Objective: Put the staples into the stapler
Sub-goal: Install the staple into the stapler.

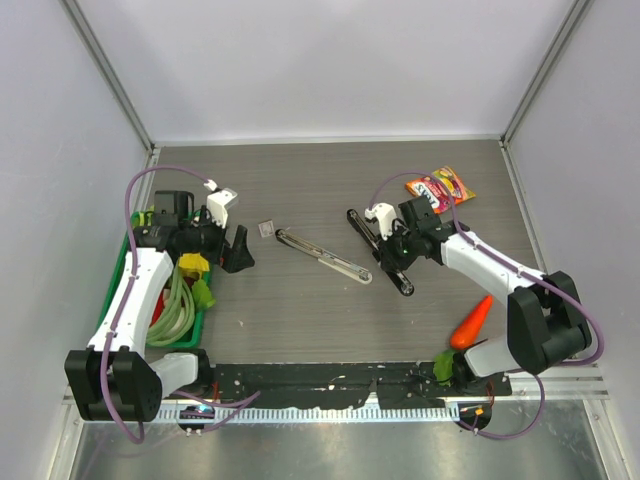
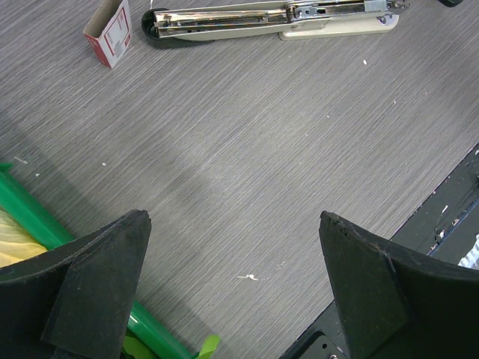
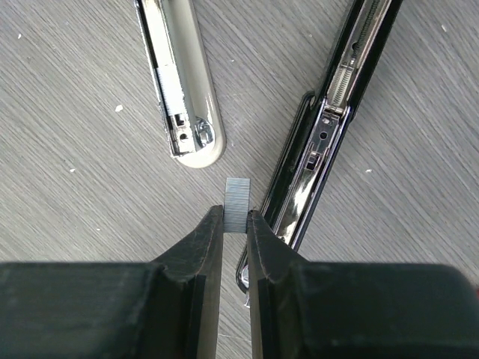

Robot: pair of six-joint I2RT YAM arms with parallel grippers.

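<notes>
Right claw point(image 3: 236, 222) pinches a staple strip point(image 3: 237, 196) (left claw point(image 2: 232, 218) gapes empty); next, we reckon, seat it in the black stapler point(image 3: 337, 112) just rightward.

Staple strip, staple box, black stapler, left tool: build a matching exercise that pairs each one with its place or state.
Things:
1. staple strip
2. staple box
3. black stapler
4. left tool

Places or states:
A. open, holding nothing
B. pinched in the right tool
C. lying open, magazine showing
D. beside one end of the silver stapler

Pairs: 1-B, 2-D, 3-C, 4-A
</notes>
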